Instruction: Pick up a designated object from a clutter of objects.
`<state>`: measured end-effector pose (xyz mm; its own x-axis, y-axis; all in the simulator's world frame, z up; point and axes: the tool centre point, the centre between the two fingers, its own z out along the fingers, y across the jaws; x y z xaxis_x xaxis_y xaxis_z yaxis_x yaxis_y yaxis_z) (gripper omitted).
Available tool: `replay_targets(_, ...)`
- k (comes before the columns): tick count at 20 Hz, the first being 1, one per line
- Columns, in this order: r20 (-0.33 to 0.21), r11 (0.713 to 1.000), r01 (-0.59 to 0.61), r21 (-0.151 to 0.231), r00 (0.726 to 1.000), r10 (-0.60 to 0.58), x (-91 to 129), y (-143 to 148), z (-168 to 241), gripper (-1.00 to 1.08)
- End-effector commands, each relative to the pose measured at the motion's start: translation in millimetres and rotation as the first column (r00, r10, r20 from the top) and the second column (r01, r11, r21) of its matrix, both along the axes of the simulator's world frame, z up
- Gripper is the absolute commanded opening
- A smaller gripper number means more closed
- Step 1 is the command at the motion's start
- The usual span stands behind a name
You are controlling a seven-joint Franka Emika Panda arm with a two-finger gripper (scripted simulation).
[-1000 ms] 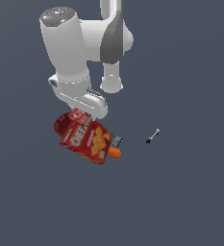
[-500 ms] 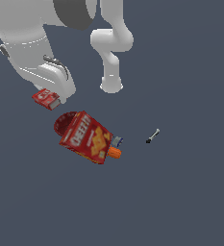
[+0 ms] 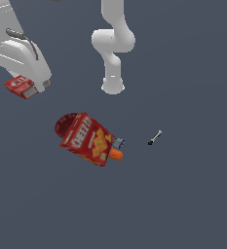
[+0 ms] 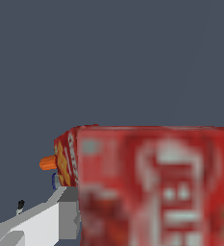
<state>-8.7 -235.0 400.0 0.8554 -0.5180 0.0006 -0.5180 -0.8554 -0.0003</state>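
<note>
My pincer (image 3: 31, 87) sits high toward 10 o'clock in the exterior view, well apart from the pile. It is closed on the small red box (image 3: 20, 86), which pokes out from under my white hand at a tilt, clear of the floor (image 3: 183, 194). One finger (image 4: 68, 218) shows in the wrist view pressed against the box's side; the other is hidden behind the box, so I judge the grip from that contact and from the box hanging off the ground.

In the wrist view the small red box (image 4: 156, 187) fills the lower right of the frame, blurred by closeness, its white lettering just visible but not readable.

Clutter on the floor, near the middle of the exterior view:
- Cheez-It cracker box (image 3: 87, 139), lying flat, long axis running from 10 to 4 o'clock.
- Dark red bowl (image 3: 64, 122), at the cracker box's 10 o'clock end, partly covered by it.
- Orange-and-blue item (image 3: 117, 150), touching the cracker box's 4 o'clock end; orange tip outward.
- Thin metal tool (image 3: 154, 137), lying alone at 3 o'clock from the pile, near but apart.

The wrist view catches the cracker box's edge (image 4: 65, 158), the orange tip (image 4: 48, 163) and the tool (image 4: 20, 206), small, past the box I hold.

My base (image 3: 113, 86) stands at 12 o'clock from the pile.
</note>
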Motion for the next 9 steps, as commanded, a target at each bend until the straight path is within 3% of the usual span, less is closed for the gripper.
replay_targets(1,-0.001,1.000,-0.001,0.000,1.000,0.001,1.1,-6.6,6.9,-1.00)
replay_targets(9,-0.001,1.000,-0.001,0.000,1.000,0.001,2.9,-13.7,14.3,-1.00)
